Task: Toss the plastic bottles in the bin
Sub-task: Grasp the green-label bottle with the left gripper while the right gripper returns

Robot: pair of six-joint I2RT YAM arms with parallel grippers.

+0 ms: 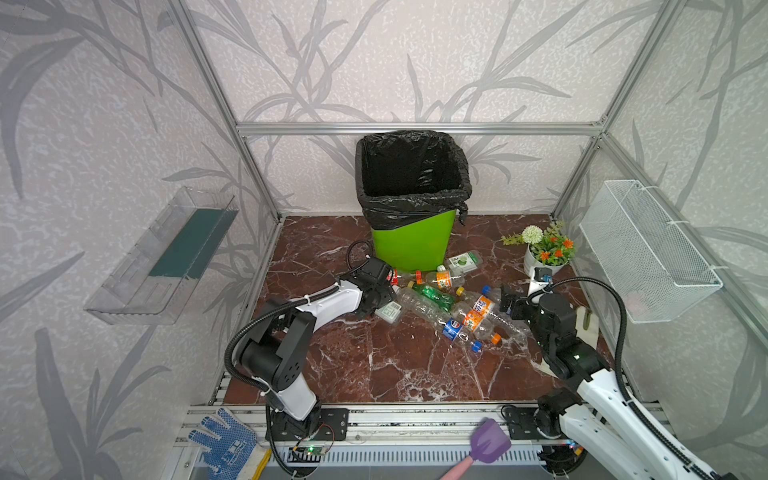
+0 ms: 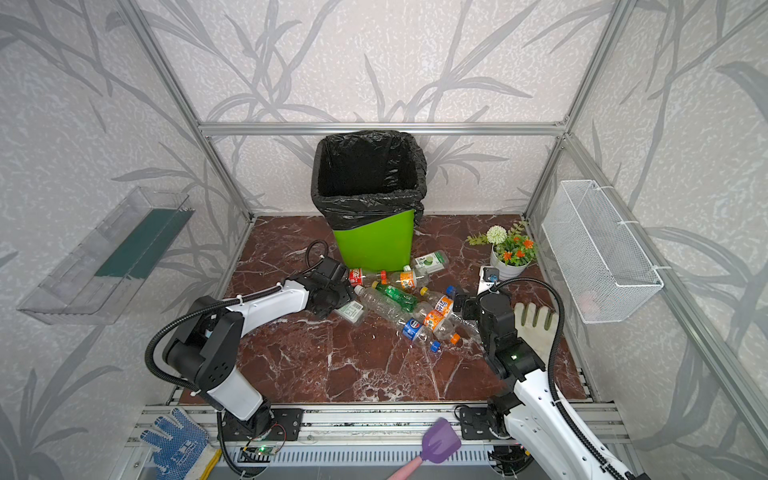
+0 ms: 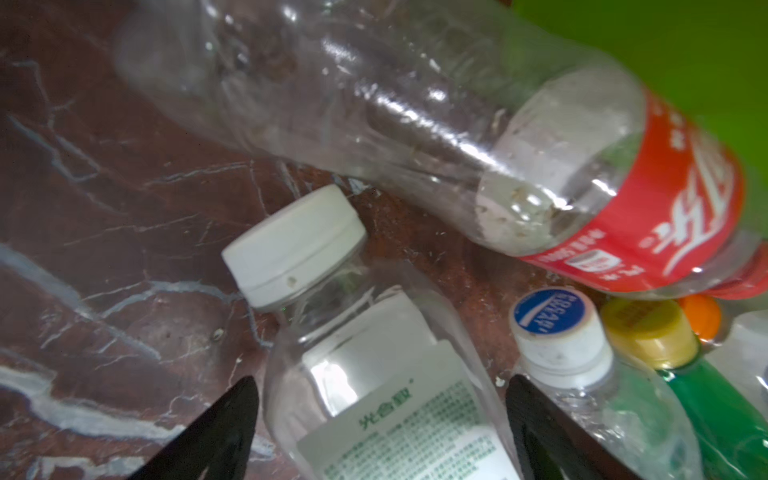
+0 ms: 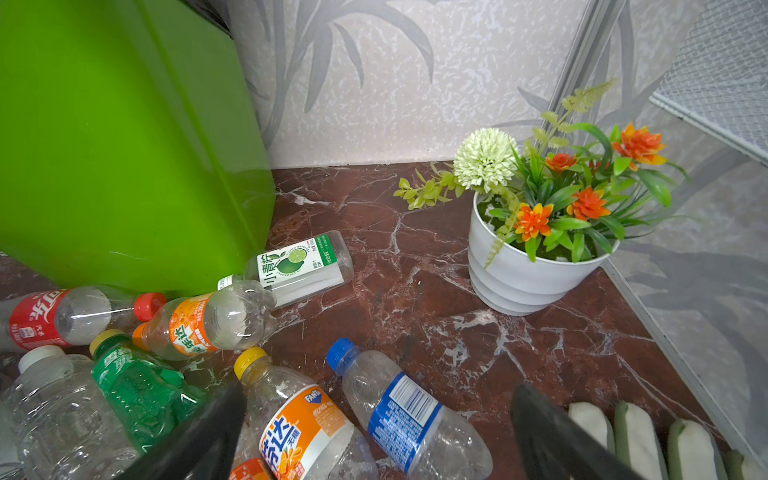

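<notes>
The lime-green bin [image 1: 409,245] [image 2: 374,245], lined with a black bag, stands at the back of the marble floor. Several plastic bottles [image 1: 453,307] lie in a heap in front of it. My left gripper [image 3: 381,379] is open, its jaws straddling a clear white-capped bottle with a white label [image 3: 415,419] [image 1: 390,311]. Just beyond lies a red-label bottle [image 3: 582,187]. My right gripper [image 4: 378,388] [image 1: 505,299] hangs open over an orange-label bottle [image 4: 299,428] and a blue-label bottle [image 4: 407,419]. A green bottle [image 4: 137,382] lies beside them.
A white pot of flowers [image 1: 540,257] stands at the back right. A pale glove [image 4: 640,436] lies by my right arm. A wire basket [image 1: 648,253] hangs on the right wall and a clear tray [image 1: 162,257] on the left. A lime-label bottle [image 4: 299,266] lies by the bin.
</notes>
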